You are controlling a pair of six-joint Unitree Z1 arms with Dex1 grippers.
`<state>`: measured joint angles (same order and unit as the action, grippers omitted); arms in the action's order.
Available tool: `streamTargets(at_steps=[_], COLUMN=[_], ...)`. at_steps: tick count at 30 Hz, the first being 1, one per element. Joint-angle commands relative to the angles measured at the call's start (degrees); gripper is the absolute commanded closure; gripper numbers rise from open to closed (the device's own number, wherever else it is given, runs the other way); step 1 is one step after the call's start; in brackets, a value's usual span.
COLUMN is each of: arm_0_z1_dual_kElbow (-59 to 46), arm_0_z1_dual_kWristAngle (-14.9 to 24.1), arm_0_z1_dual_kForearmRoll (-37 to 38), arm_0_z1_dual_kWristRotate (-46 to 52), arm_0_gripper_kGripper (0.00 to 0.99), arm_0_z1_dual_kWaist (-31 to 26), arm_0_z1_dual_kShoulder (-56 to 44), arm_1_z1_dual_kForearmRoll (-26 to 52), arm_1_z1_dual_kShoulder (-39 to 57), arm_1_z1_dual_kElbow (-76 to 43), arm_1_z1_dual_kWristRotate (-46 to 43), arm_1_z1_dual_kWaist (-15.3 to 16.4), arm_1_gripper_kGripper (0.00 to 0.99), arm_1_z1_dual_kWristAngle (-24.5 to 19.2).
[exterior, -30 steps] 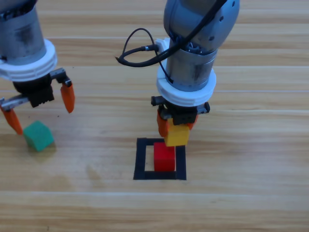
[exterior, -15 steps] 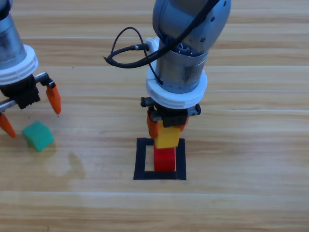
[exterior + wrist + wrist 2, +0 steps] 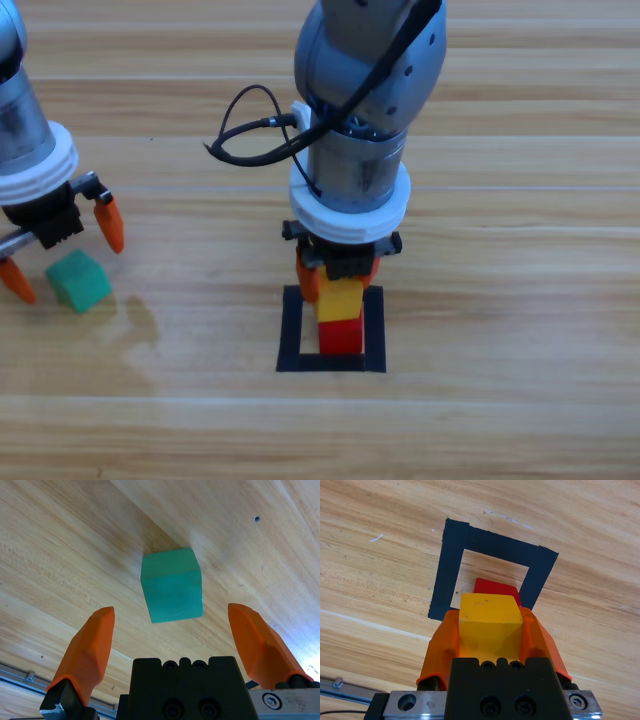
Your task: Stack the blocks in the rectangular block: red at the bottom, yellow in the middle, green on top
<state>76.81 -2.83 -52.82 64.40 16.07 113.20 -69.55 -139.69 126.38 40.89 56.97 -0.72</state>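
- Table (image 3: 520, 300): light wood planks with visible grain, smooth, a faint sheen.
- Red cube (image 3: 341, 338), yellow cube (image 3: 340, 297) and green cube (image 3: 79, 280): matt, smooth faces.
- Black outline (image 3: 290, 330): flat matt tape.
- Left gripper (image 3: 172, 630), right gripper (image 3: 490, 630): smooth orange plastic jaws, black bodies.
- Arms: grey metal-like, dull shine.
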Motion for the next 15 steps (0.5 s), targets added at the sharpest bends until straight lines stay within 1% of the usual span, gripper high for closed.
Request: streamTargets(at_steps=[1, 7, 8, 9, 10, 11, 12, 15], arm_0_z1_dual_kElbow=[-1.2, -1.5, -1.5, -1.5, -1.5, -1.7, -1.8, -1.8], arm_0_z1_dual_kWristAngle=[2.1, 2.9, 3.2, 3.3, 3.4, 3.4, 3.4, 3.4], arm_0_z1_dual_kForearmRoll=[1.5, 2.1, 2.3, 2.4, 2.5, 2.6, 2.9, 3.0], arm_0_z1_dual_kWristRotate=[-0.2, -0.5, -0.5, -0.5, -0.6, -0.6, -0.6, -0.9], arm_0_gripper_kGripper=[0.031, 0.03, 0.031, 0.03, 0.03, 0.03, 0.03, 0.03], arm_0_z1_dual_kWaist=[-0.3, -0.2, -0.2, -0.2, -0.2, -0.1, -0.1, -0.1], arm_0_z1_dual_kShoulder=[2.7, 3.3, 3.5, 3.9, 4.0, 4.1, 4.1, 4.4], arm_1_z1_dual_kForearmRoll=[-1.0, -1.6, -1.8, -1.9, -1.9, -2.0, -2.4, -2.7], arm_1_z1_dual_kShoulder=[-3.6, -3.6, -3.5, -3.5, -3.6, -3.7, -3.7, -2.3], arm_1_z1_dual_kElbow=[0.3, 0.5, 0.6, 0.7, 0.8, 1.1, 1.7, 2.2], arm_1_z1_dual_kWristRotate=[0.0, 0.1, 0.1, 0.2, 0.4, 0.5, 0.5, 0.4], arm_1_z1_dual_kWaist=[1.3, 1.3, 1.3, 1.3, 1.3, 1.2, 1.2, 1.2], arm_1_gripper_kGripper=[0.682, 0.682, 0.659, 0.484, 0.191, 0.017, 0.0, 0.0], arm_1_z1_dual_kWristAngle=[-0.7, -1.4, -1.5, -1.7, -1.7, -1.7, -1.7, -2.6])
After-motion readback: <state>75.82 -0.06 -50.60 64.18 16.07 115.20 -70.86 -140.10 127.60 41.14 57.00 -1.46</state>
